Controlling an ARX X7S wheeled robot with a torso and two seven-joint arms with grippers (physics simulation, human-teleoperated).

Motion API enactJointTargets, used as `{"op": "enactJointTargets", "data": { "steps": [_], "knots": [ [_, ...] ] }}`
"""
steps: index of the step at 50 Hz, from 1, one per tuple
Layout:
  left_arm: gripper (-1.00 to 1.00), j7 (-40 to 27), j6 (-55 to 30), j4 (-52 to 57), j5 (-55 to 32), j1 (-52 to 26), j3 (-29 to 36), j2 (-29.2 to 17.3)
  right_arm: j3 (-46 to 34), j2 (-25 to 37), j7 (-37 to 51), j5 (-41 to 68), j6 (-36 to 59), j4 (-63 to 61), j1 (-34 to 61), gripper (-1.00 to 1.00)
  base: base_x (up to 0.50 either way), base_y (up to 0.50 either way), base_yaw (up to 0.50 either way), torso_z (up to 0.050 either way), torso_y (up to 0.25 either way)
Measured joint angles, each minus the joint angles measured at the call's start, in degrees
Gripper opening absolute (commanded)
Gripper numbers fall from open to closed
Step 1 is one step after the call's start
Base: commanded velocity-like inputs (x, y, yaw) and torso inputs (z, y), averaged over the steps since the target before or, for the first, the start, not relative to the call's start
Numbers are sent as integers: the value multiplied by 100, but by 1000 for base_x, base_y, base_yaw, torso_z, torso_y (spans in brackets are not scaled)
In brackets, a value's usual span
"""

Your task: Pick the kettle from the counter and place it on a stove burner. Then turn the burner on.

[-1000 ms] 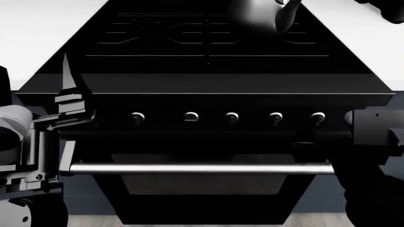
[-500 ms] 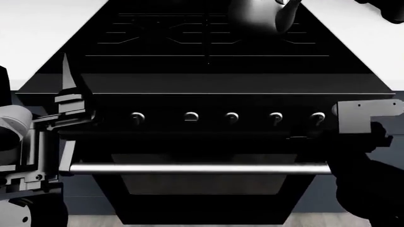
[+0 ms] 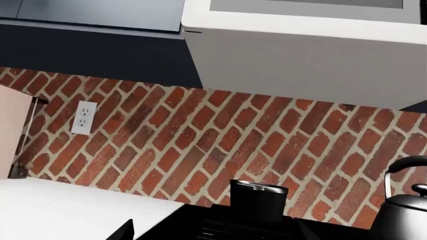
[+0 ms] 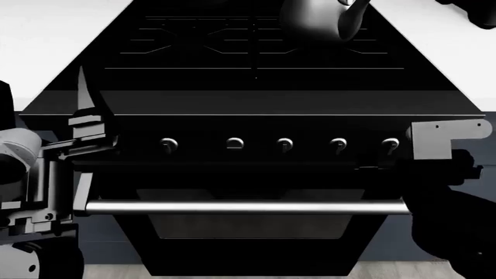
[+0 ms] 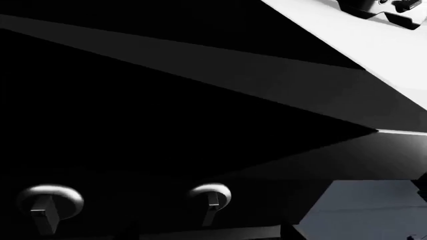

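Note:
The shiny dark-grey kettle [image 4: 310, 20] stands on the front right burner of the black stove [image 4: 256, 99], cut by the head view's top edge. It also shows in the left wrist view [image 3: 407, 215]. A row of round front knobs [image 4: 284, 143] runs above the silver bar handle [image 4: 248, 207]. My left gripper [image 4: 83, 99] points upward at the stove's front left corner, open and empty, its fingertips [image 3: 123, 232] far apart. My right gripper [image 4: 387, 163] is at the rightmost knob [image 4: 391, 143]; its jaws are lost in the dark. Two knobs [image 5: 210, 196] show close in the right wrist view.
White counter [image 4: 46, 35] flanks the stove on both sides. A black object [image 4: 473, 11] sits on the right counter at the back. A black pot [image 3: 259, 200] stands on the stove's back left burner. Dark cabinet fronts [image 4: 108, 238] lie below.
My right wrist has risen and turned beside the rightmost knob, so its grey bracket now shows. The kettle and the left arm have not moved.

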Motion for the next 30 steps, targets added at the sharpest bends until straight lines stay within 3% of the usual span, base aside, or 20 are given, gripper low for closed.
{"op": "enactJointTargets", "data": {
  "steps": [30],
  "knots": [
    [100, -42, 49, -43, 31, -2, 80, -38, -96, -357, -417, -410, -387, 989, 93, 100, 0, 0, 0, 0, 0]
  ]
}}
